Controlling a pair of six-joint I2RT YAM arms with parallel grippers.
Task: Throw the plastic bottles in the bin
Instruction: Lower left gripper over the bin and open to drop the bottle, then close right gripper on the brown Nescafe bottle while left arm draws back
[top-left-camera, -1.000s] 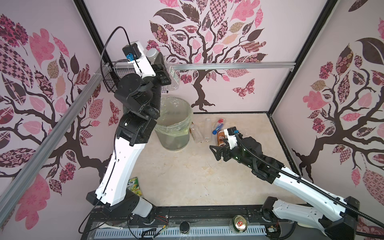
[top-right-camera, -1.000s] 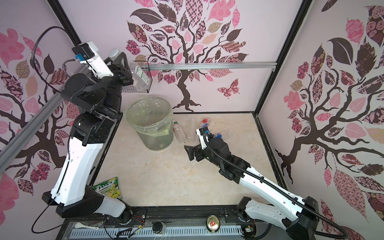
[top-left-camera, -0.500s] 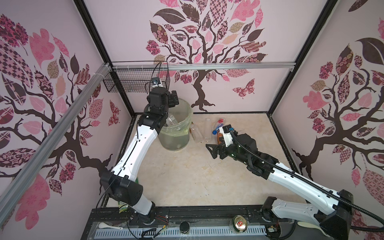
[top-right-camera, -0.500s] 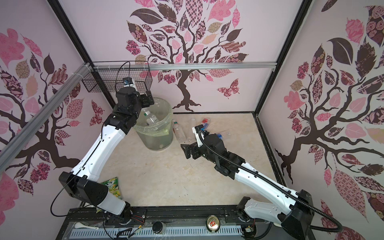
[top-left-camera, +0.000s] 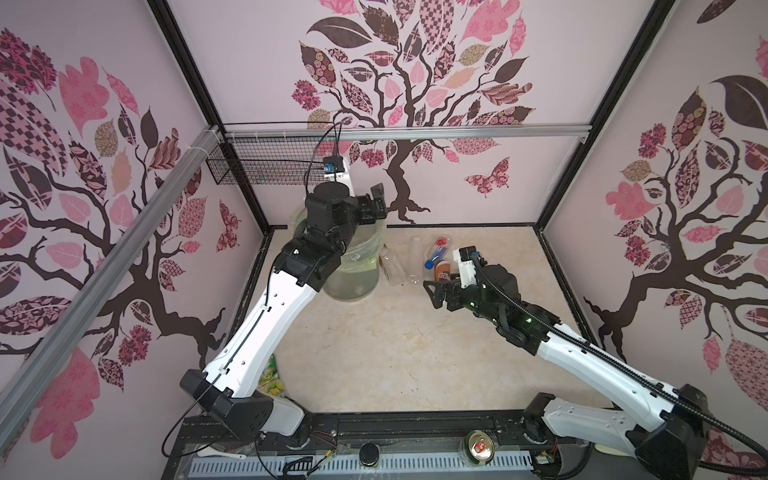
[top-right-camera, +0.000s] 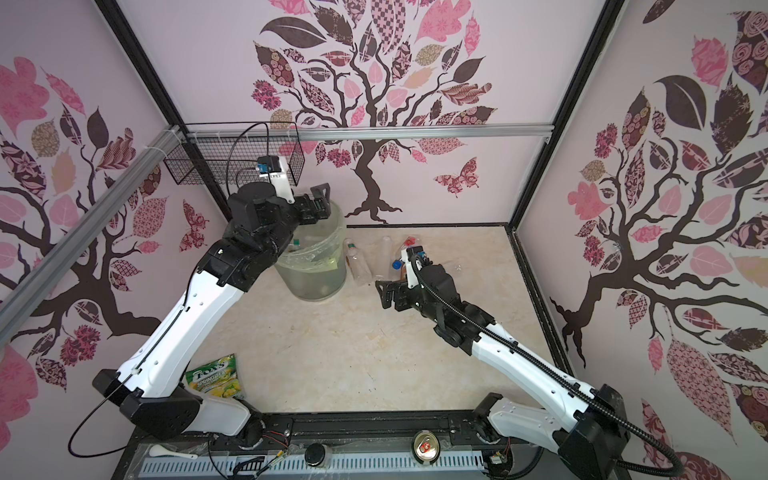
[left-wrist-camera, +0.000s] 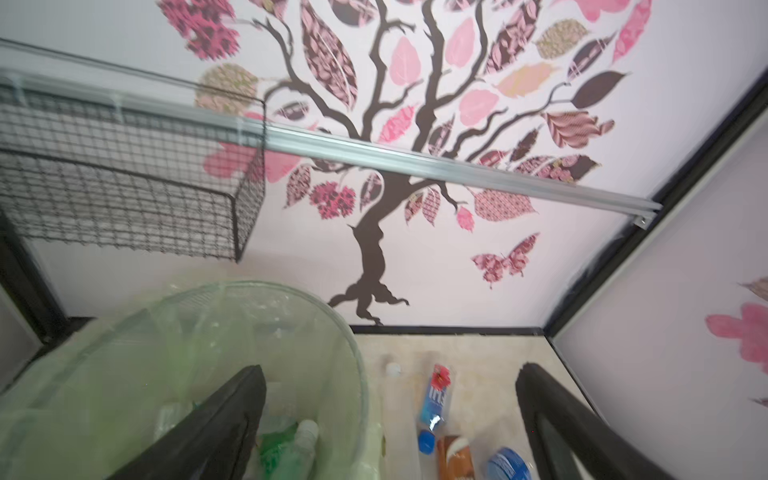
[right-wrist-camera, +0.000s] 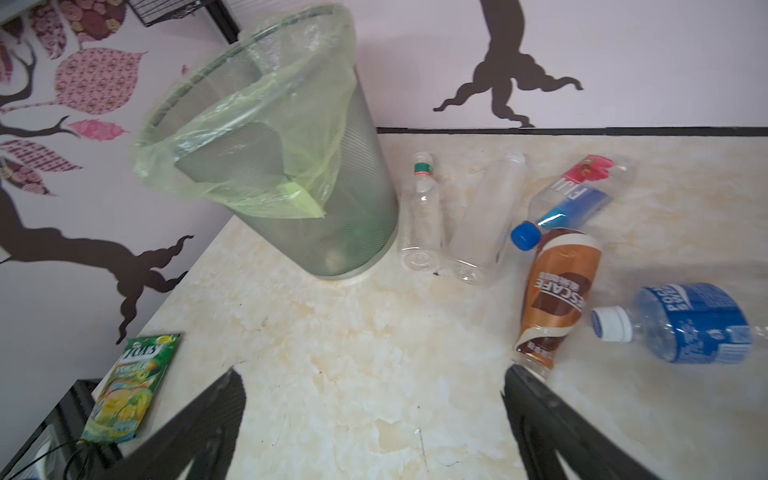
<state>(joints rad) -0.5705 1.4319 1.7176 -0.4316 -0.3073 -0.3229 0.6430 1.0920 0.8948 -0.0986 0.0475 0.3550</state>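
The bin (top-left-camera: 353, 266) (top-right-camera: 316, 270) (right-wrist-camera: 291, 166) stands at the back left. My left gripper (top-left-camera: 376, 203) (top-right-camera: 320, 203) (left-wrist-camera: 390, 370) hangs open and empty over its far rim (left-wrist-camera: 357, 374). A clear bottle with green on it (left-wrist-camera: 299, 444) lies inside. Right of the bin lie two clear plastic bottles (right-wrist-camera: 419, 212) (right-wrist-camera: 486, 220), a blue-labelled one (right-wrist-camera: 569, 195) (top-left-camera: 436, 251), a brown one (right-wrist-camera: 557, 291) (top-left-camera: 444, 272) and a blue one (right-wrist-camera: 685, 322). My right gripper (top-left-camera: 432, 295) (top-right-camera: 382, 295) (right-wrist-camera: 372, 374) is open well above the bare table.
A black wire mesh basket (top-left-camera: 266, 166) (left-wrist-camera: 124, 187) hangs on the back rail above the bin. A green snack packet (top-right-camera: 214, 380) (right-wrist-camera: 129, 395) lies at the table's left front. A metal can (top-left-camera: 478, 446) sits on the front ledge.
My left arm swung down from high beside the basket to over the bin, opened, and the clear bottle it held dropped in. The right arm barely moved.
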